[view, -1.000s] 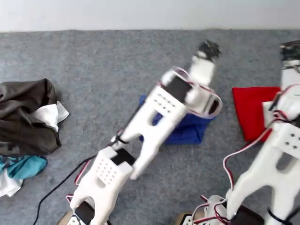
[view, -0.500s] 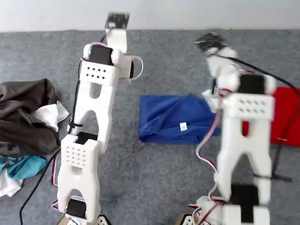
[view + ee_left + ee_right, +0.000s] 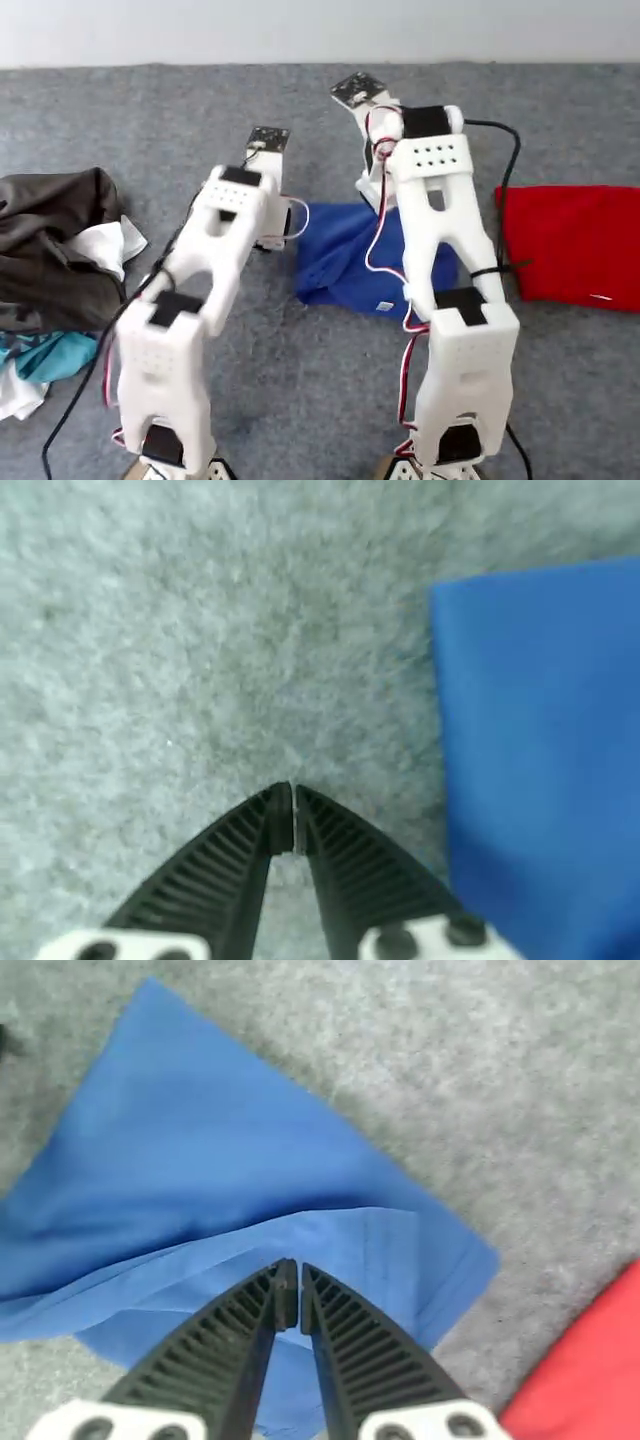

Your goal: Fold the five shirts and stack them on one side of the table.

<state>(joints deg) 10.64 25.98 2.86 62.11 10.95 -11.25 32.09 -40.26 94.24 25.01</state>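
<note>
Rumpled blue shirt (image 3: 335,255), white label (image 3: 384,305) too small to read, red shirt (image 3: 570,240) at its 3 o'clock, left gripper (image 3: 293,815) closed beside it, right gripper (image 3: 290,1290) closed above it.

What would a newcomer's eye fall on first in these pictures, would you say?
The bright blue shirt lies mid-table, with the right gripper shut above it and the left gripper shut over grey carpet beside it. A folded red shirt lies at the right side, a dark crumpled pile at the left.
</note>
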